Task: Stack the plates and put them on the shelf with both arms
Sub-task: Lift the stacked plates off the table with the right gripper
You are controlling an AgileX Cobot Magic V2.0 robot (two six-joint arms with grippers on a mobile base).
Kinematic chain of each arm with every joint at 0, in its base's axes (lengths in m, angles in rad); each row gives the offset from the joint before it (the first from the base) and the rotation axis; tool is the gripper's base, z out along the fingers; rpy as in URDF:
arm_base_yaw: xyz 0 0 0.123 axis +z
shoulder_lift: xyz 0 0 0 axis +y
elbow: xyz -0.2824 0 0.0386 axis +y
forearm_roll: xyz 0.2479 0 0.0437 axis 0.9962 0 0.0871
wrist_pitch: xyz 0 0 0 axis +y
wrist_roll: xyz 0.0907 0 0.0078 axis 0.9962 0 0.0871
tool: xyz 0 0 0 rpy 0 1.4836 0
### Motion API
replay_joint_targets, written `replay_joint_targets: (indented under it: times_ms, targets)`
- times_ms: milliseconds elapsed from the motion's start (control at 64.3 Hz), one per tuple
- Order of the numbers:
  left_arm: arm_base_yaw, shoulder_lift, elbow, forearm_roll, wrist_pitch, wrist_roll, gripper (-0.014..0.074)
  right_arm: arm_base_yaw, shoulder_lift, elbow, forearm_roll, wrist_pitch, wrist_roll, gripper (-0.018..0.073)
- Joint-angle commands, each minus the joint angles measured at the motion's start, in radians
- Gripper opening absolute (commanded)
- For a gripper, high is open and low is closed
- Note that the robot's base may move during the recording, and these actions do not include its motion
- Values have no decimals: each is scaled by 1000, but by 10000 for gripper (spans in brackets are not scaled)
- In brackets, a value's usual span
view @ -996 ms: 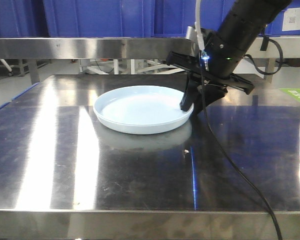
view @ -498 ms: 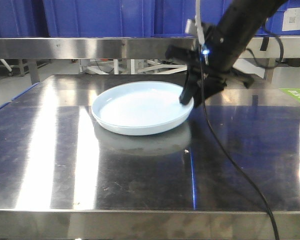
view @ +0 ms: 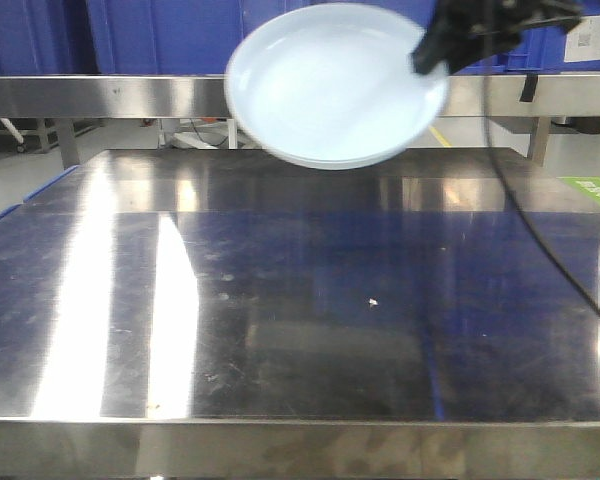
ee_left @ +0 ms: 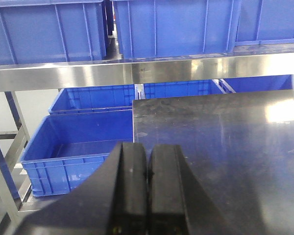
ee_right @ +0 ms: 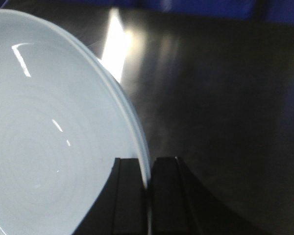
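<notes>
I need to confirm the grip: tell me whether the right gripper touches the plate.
Touching. The right wrist view shows the right gripper clamped on the rim of the plate, no gap.

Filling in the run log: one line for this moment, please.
right hand shut on rim of plates | plates off table, tilted | left hand shut, empty | shelf placement pending

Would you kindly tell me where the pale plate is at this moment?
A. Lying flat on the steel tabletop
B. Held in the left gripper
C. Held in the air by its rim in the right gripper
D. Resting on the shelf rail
C: the plate hangs tilted above the tabletop, and the right wrist view shows the right gripper clamped on its rim, while the left gripper is shut on nothing.
</notes>
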Motion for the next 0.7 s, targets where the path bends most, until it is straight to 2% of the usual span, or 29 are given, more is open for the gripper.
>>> replay_joint_targets:
  times_ms: [0, 187, 684]
  targets:
    - [4, 1, -28, -7, -83, -3, 82, -43, -158, 93, 17, -230, -40, 49]
    - [4, 1, -28, -7, -83, -3, 82, -109, -342, 318, 17, -391, -40, 49]
    - [4, 1, -28, -7, -83, -3, 82, -109, -838, 774, 18, -428, -40, 49]
